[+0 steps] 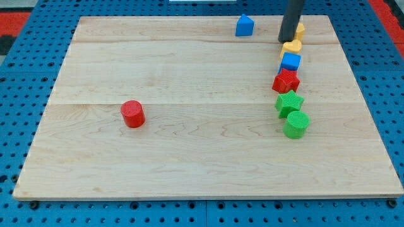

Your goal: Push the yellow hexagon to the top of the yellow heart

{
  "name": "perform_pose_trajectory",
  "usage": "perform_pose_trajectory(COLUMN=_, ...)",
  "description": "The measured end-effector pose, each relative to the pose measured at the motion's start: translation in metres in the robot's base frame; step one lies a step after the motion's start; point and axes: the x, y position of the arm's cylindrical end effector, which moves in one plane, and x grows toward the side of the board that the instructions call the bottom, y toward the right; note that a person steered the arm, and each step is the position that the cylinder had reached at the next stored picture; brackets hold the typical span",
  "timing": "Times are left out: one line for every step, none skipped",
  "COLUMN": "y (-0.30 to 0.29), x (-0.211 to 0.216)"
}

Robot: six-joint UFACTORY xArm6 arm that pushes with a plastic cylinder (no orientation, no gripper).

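My rod (291, 19) ran off the view's top edge and hid most of the yellow hexagon (300, 28); only its right sliver showed beside my tip (287, 41).

One camera looks down at a slant from the near edge, taking in the whole board (189, 126) at middling range.
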Motion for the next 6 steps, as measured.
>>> perform_pose_trajectory(y=0.021, x=0.0)
perform_pose_trajectory(y=0.069, x=-0.003)
perform_pose_trajectory(y=0.112, x=-0.022)
perform_pose_trajectory(y=0.1, x=-0.053)
perform_pose_trajectory(y=0.067, x=-0.052)
perform_pose_trajectory(y=0.036, x=-0.05)
